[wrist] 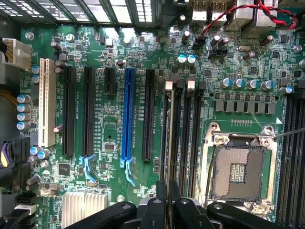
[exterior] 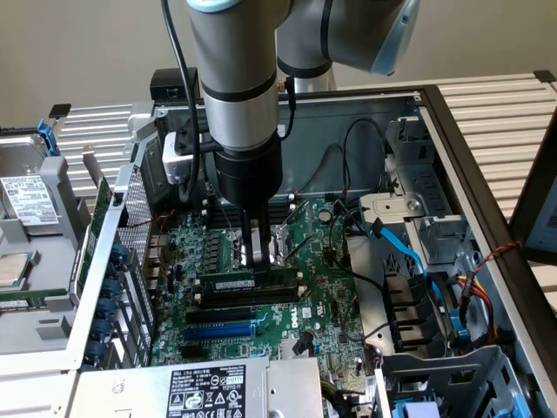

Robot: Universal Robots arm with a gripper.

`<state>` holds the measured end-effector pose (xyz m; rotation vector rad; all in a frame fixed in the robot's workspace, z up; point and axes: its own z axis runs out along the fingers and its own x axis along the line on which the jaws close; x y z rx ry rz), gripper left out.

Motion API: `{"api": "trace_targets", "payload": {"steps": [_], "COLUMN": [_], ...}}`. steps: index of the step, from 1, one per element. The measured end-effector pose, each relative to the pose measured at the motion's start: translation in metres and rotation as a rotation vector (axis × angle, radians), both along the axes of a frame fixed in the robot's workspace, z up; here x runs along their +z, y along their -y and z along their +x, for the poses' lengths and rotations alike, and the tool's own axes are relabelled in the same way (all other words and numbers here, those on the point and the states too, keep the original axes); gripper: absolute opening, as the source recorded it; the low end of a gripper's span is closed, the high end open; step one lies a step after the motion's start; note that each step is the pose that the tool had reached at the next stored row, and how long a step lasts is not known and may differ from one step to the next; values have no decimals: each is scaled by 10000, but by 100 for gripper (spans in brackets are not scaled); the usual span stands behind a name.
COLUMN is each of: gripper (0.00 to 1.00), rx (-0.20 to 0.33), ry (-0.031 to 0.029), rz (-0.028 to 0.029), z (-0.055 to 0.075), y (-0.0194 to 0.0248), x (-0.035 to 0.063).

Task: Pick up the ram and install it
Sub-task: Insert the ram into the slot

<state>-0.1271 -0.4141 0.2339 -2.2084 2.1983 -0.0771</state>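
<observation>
Behind the long blue plastic slot (exterior: 219, 330), the thin green ram stick with its white label (exterior: 231, 285) stands on edge along a black memory slot; the black two-fingered hand (exterior: 258, 259) is clenched on its top edge; I'd judge a straight, even downward press best, stick held upright.

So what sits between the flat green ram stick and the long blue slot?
A long black empty slot lies between the ram stick and the blue slot, seen in the exterior view.
</observation>
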Motion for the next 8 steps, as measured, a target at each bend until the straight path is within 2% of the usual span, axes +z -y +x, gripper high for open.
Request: {"api": "trace_targets", "payload": {"steps": [8], "gripper": [13], "rx": [-38], "ry": [11], "rz": [-39], "z": [-5], "y": [-3], "x": [-20]}}
